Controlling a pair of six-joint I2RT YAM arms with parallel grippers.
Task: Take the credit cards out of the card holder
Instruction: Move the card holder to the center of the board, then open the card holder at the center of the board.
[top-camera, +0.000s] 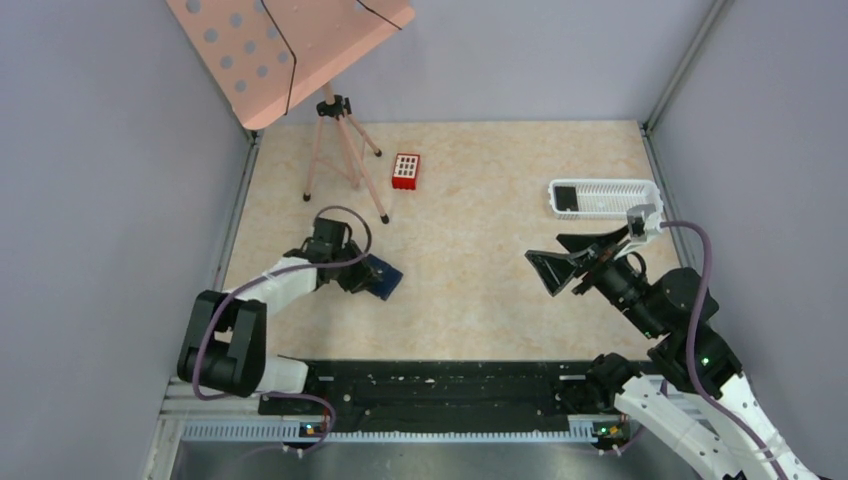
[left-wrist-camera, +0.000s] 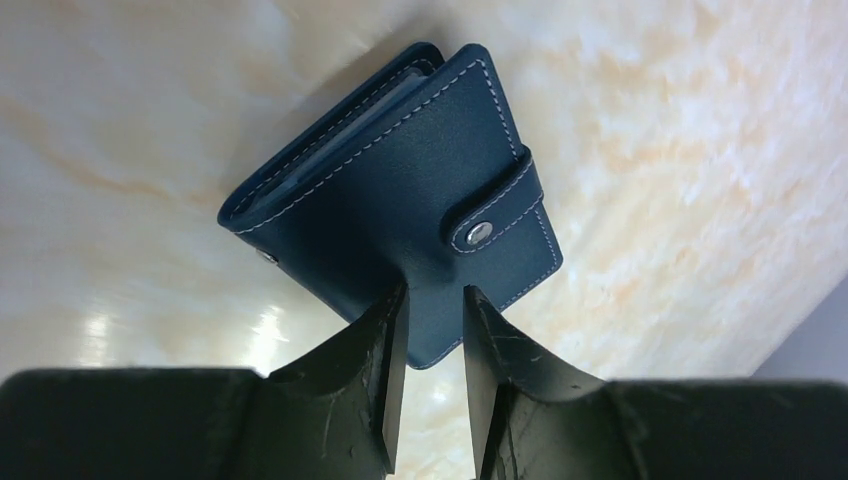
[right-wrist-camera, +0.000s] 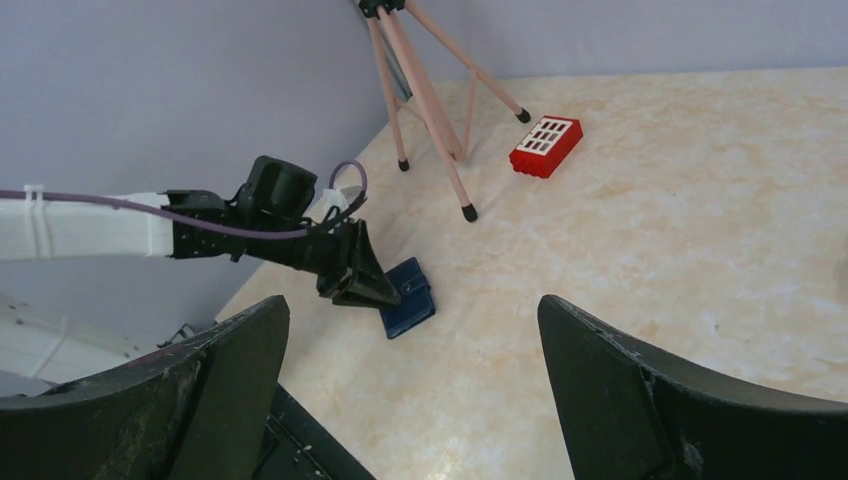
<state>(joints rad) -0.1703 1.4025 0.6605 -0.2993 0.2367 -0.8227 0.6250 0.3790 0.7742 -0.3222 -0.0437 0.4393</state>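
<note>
**Operator:** What is your left side doing?

**Me:** My left gripper (left-wrist-camera: 435, 295) is low over the left of the beige marbled tabletop (top-camera: 480, 300), jaws drawn close with a narrow gap between them. The blue, stitched, leather-like folding card holder (left-wrist-camera: 400, 200) lies beneath them, and its near corner shows in that gap. I cannot tell whether I am pinching it or only resting on its cover.

**Operator:** And the cards?

**Me:** The credit cards are out of sight. The holder is folded and its snap tab (left-wrist-camera: 495, 215) is fastened.

**Operator:** How will it handle?

**Me:** Light and soft, I judge. The cover should flex, and it may slide on the smooth top. I would pin it by the spine side, away from the snap, leaving the tab free for my other jaws to pop. The cards should be thin, stiff and slick, so they are best taken by an exposed edge.

**Operator:** What else is around?

**Me:** Beyond the holder stands a pink-legged tripod (top-camera: 345, 150) carrying a pink perforated board (top-camera: 250, 50). Its nearest foot is near the holder but apart from it. A small red block with a grid of dark holes (top-camera: 405, 171) sits farther back. My right gripper (top-camera: 565, 262) hangs over the right of the table, jaws wide apart and empty. Behind it lies a white slotted plastic tray (top-camera: 625, 197) with something dark and flat in its left end. Nothing stands between my right jaws and the holder.
</note>
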